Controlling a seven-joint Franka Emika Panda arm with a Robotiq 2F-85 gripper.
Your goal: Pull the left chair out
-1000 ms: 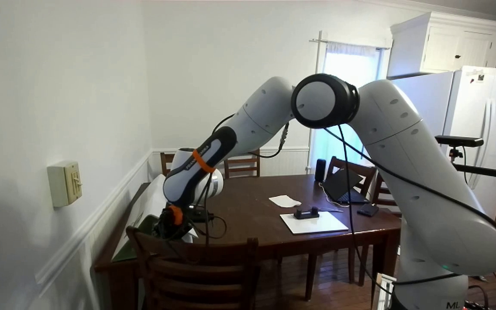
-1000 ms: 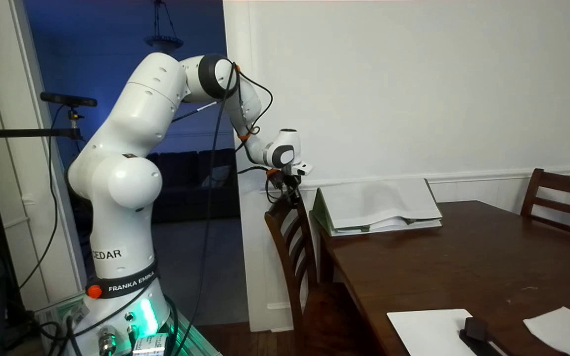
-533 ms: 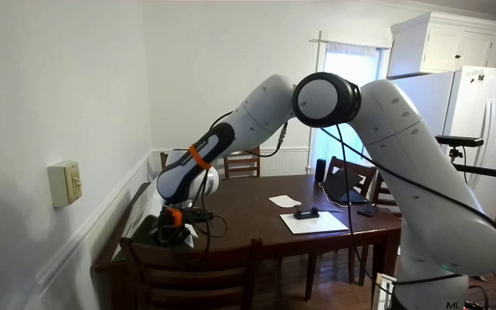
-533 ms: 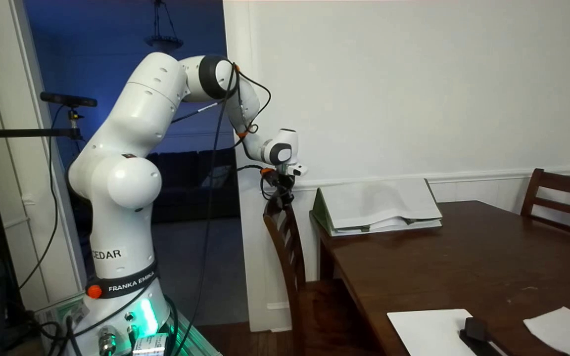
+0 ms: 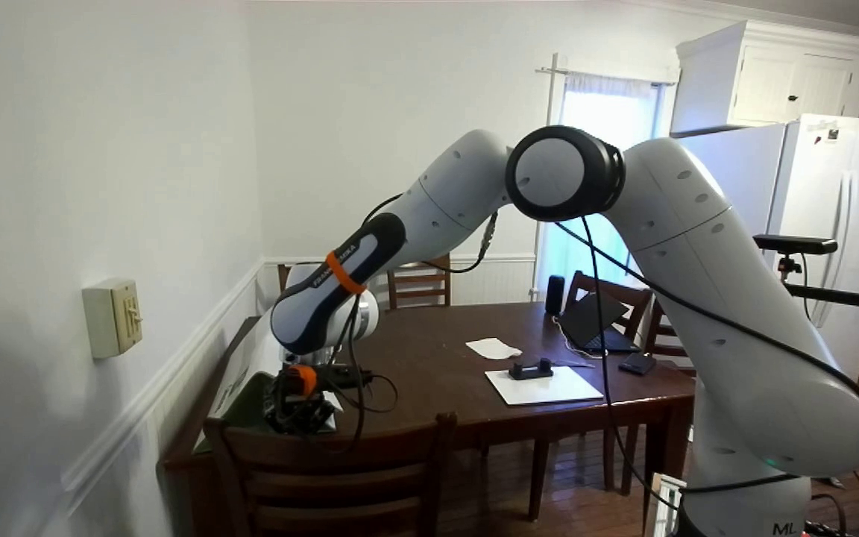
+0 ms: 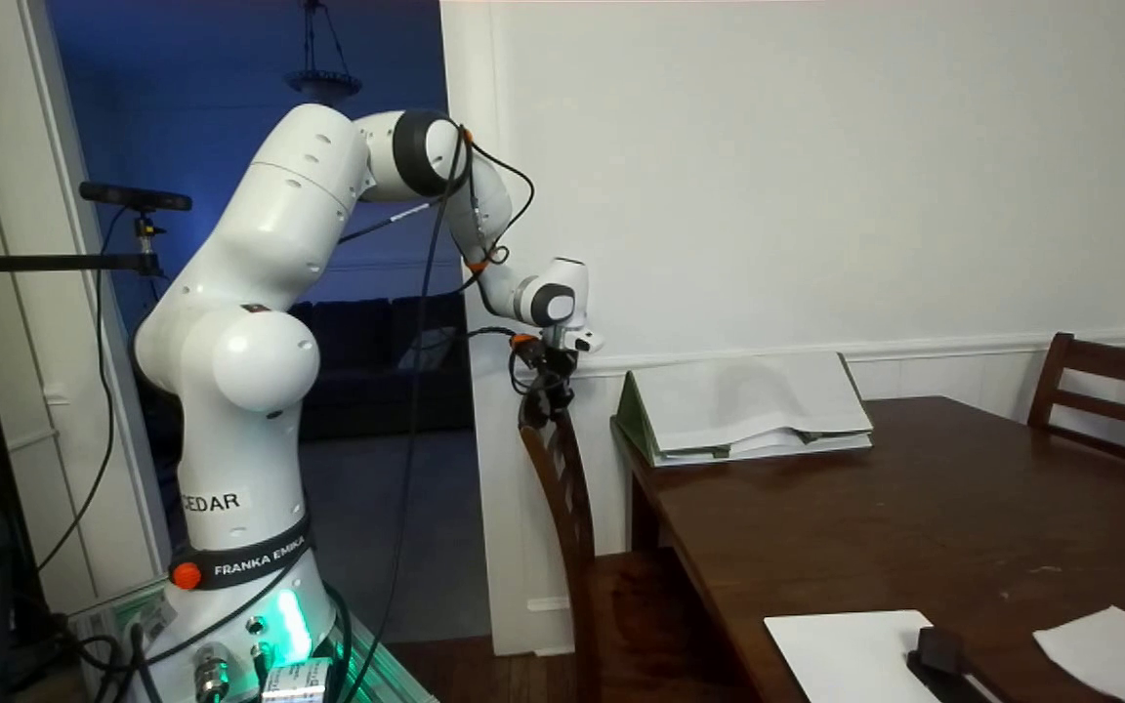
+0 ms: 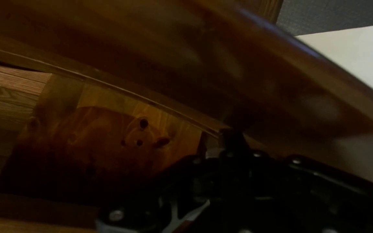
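Low in the wrist view, the tool [image 7: 233, 142] is at the top rail [image 5: 381, 451] of the left chair [image 6: 655, 625], apparently touching. Whether it hooks the rail or only rests against it with fingers clenched, you cannot tell; the area is too dark. Treat the hold as unproven and load it gradually.

Step in hand, as judged: drawing the chair away from the table [image 6: 914, 527]. Contact is off-centre, nearer the end by the wall [image 5: 139, 186], so the chair may yaw under a hard pull; steer gently, keeping its back square to the table edge. Pull level, toward the robot base [image 6: 240, 557]; lifting or pressing risks tipping. Backrest [image 6: 574, 552] leans that way: rake or tilt, cannot tell, feet not visible. Mind the cable [image 5: 360, 384] hanging beside the tool; keep it off the rail.

Chair position: near end of the table, backrest apart from the edge, part of the seat hidden by the tabletop. Judged partly out.

Farther off, a green-backed pad [image 6: 758, 405] rests on the table; avoid swinging toward it. Stop once the seat shows free of the edge.
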